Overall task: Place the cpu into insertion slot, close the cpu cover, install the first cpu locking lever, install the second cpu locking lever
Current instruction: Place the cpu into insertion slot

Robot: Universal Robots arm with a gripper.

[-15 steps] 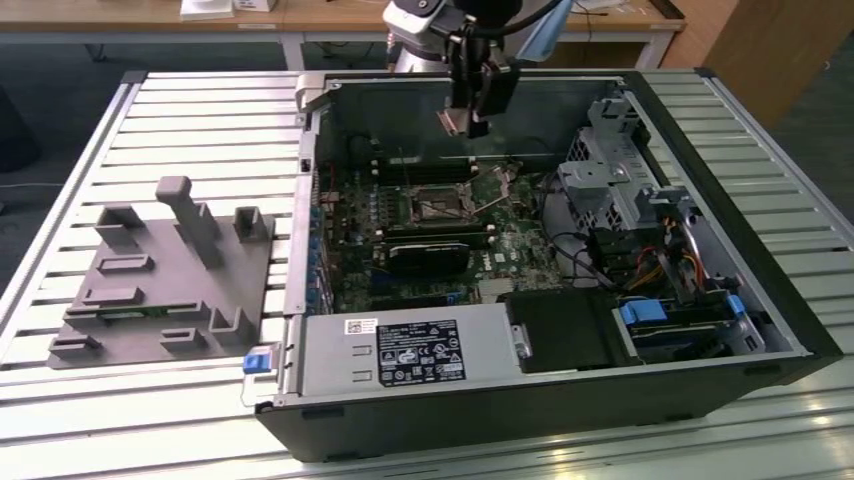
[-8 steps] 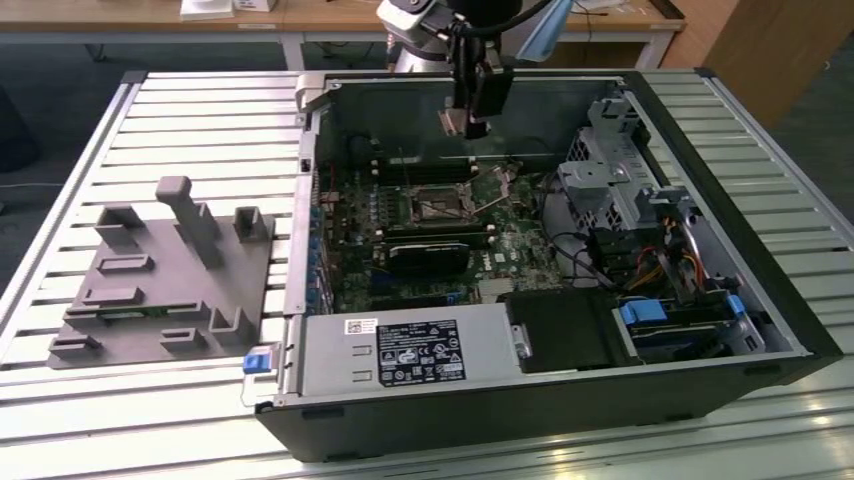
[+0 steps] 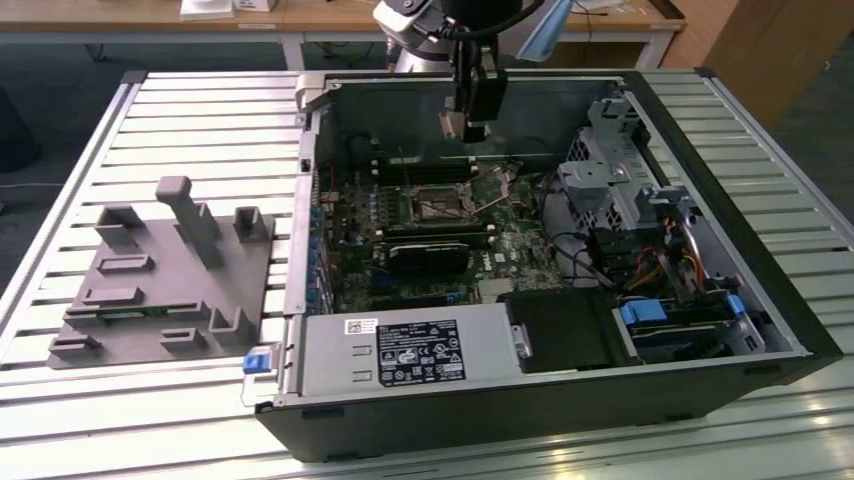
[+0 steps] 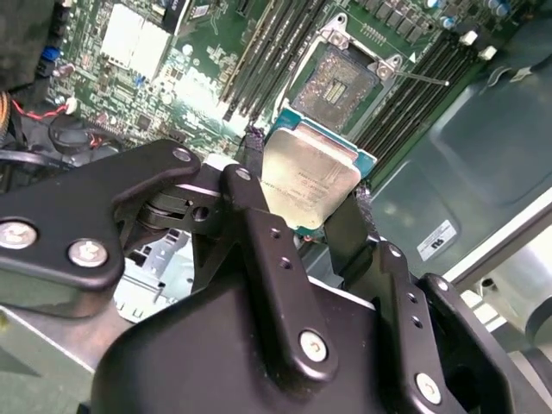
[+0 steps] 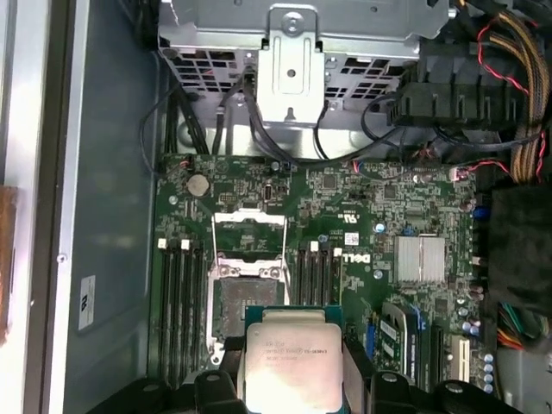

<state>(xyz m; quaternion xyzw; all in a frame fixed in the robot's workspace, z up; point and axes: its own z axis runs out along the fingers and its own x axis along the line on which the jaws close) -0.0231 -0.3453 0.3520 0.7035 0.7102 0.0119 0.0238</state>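
Jaws clamped on opposite edges of the chip (image 4: pixel 312 177), with the open socket (image 4: pixel 345 82) below and just beyond it.

A counter (image 3: pixel 200 110) of pale metal slats filled most of the exterior view, its ribs running across from nine to three o'clock. Beyond it, at twelve o'clock, stood a light wooden desk (image 3: pixel 134 20) on a white leg (image 3: pixel 290 50), with small white items (image 3: pixel 203 8) lying on top. At two o'clock rose a brown wooden cabinet (image 3: pixel 767 50). Grey-blue floor (image 3: pixel 67 65) showed at ten o'clock under soft, even light
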